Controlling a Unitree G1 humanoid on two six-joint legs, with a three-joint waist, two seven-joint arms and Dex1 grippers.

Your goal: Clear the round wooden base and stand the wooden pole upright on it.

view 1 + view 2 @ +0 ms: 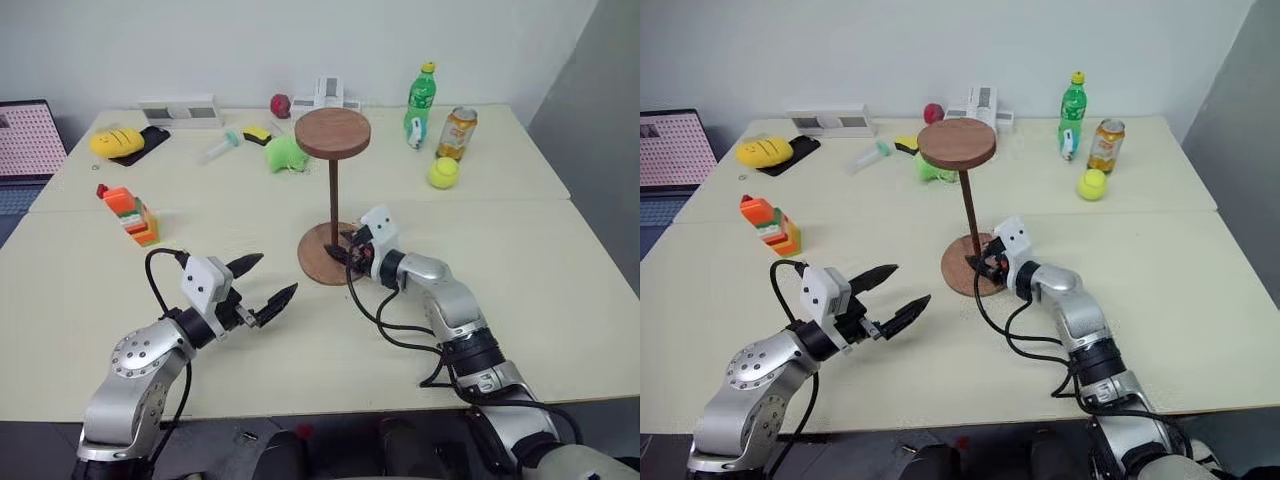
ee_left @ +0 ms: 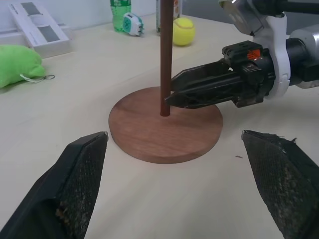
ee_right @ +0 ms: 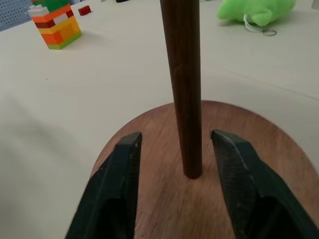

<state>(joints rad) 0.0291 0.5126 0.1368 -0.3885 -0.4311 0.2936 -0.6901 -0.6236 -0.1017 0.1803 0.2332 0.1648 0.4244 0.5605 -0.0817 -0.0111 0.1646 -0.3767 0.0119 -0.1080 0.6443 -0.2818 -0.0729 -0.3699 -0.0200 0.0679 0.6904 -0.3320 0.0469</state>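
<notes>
The wooden pole point(image 3: 183, 89) stands upright in the round wooden base point(image 2: 166, 127); our right gripper point(image 3: 174, 174) straddles it with fingers parted, apparently releasing. Our left gripper point(image 1: 262, 281) waits nearby, wide open.

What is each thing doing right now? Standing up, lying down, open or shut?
wooden pole: upright in the base's centre hole.
round wooden base: flat on table, nothing else on it.
right gripper: open, a finger either side of the pole.
left gripper: open, holding nothing.
green bottle: upright, capped.
can: upright.
</notes>
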